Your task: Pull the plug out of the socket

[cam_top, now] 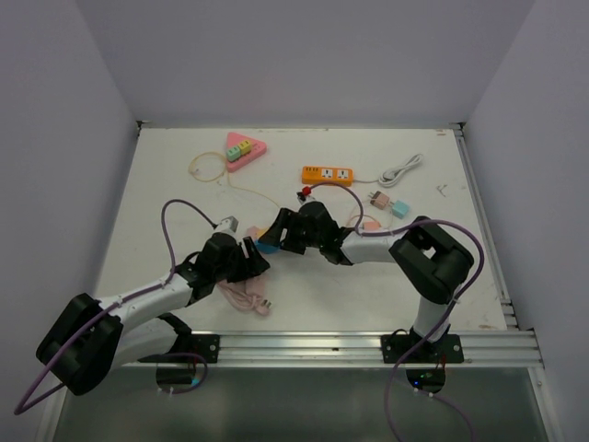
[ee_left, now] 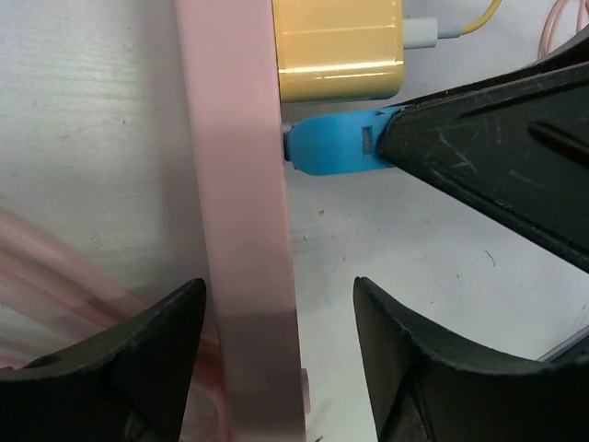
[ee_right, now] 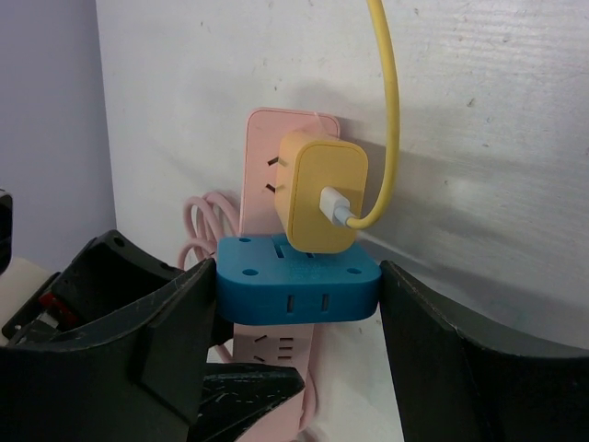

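**A:** Where is the plug?

**B:** The blue plug [ee_right: 299, 276] sits across the pink power strip [ee_right: 262, 138], mid-worktop [cam_top: 368, 147], just below a yellow charger [ee_right: 322, 198] whose yellow cable [ee_right: 391, 110] runs up and away. The right fingers [ee_right: 460, 368] press on both its ends and hold it.

**A:** And the other arm?

**B:** Its wrist view shows the strip edge-on, running between the left fingers [ee_left: 161, 359]. One is against it and the other shows a strip of bare worktop, so they do not grip it.

**A:** What does that view add?

**B:** The side profile. The plug's end meets the strip's face, but whether the prongs are seated cannot be made out. The right wrist view gives the front instead, with slots along the plug's face and round holes on top.

**A:** Any writing?

**B:** Any markings are too small to read.

**A:** From above?

**B:** Only there do you see an orange power strip [cam_top: 329, 173], a white cable [cam_top: 402, 170], a pink triangular block [cam_top: 244, 149] carrying small coloured cubes, and a pink cord [cam_top: 247, 299] bunched beside the left arm.
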Available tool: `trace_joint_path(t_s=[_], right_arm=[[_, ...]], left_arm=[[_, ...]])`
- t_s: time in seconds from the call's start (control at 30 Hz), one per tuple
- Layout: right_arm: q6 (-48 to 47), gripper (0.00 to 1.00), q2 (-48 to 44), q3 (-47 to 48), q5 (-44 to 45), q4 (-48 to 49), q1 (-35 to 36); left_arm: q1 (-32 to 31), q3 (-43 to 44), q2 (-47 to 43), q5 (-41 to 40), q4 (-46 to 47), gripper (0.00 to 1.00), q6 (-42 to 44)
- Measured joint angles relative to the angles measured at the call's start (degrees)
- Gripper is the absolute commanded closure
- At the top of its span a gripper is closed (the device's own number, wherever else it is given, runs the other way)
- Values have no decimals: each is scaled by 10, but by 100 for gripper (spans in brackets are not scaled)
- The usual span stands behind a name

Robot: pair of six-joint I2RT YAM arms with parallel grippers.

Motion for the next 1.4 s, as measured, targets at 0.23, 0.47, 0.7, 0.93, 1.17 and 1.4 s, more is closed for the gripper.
trace_joint_path(t_s=[0.23, 0.47, 0.7, 0.93, 1.17, 1.4], right_arm=[[-4, 100, -5, -2, 0, -5, 19], [-11, 100, -17, -4, 17, -20, 25], [-11, 100, -27, -10, 23, -23, 26], [-9, 100, -64, -39, 52, -26, 34], [-3, 100, -113, -74, 81, -26, 37], [6, 100, -151, -78, 90, -7, 36]], left_arm=[[0, 14, 21, -10, -2, 43, 4], [0, 24, 42, -33, -17, 87, 2], [0, 24, 41, -35, -17, 100, 1], [-9, 27, 43, -30, -15, 100, -16], [-10, 36, 63, -40, -25, 100, -51], [-7, 42, 69, -59, -29, 100, -66]])
